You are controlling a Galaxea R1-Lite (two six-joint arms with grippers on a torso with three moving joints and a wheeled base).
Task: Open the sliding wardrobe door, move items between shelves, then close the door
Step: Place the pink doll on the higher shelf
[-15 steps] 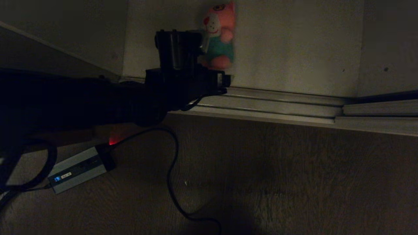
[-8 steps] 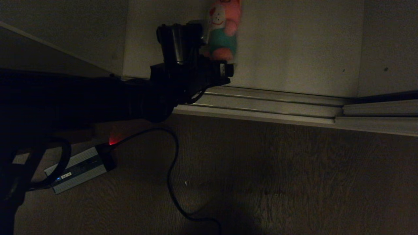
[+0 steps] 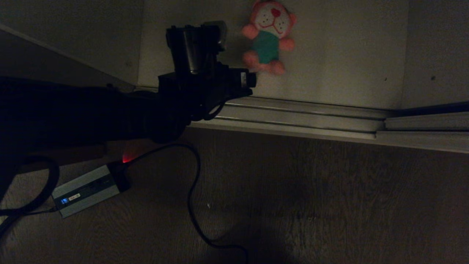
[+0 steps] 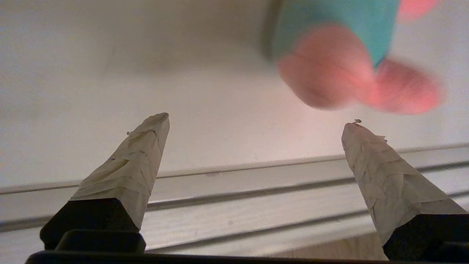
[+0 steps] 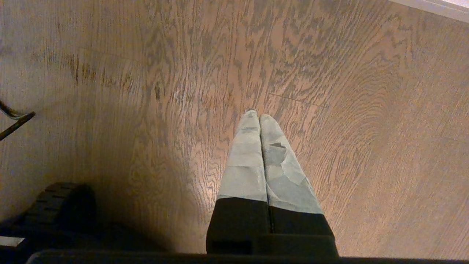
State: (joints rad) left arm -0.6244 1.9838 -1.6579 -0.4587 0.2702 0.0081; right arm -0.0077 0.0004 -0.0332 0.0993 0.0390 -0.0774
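Already the pink toy (image 3: 268, 44) lay on the bottom shelf (image 3: 340, 55), left gripper (image 4: 256, 121) spread empty, door still open.

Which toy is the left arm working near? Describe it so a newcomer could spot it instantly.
Start at the ribbed pale metal floor track across the wardrobe opening; just beyond it lies the off-white shelf board. On that board, face up, lies a small pink plush toy with white face, red nose and teal shirt, right of the open left tool. It is the only colourful thing there.
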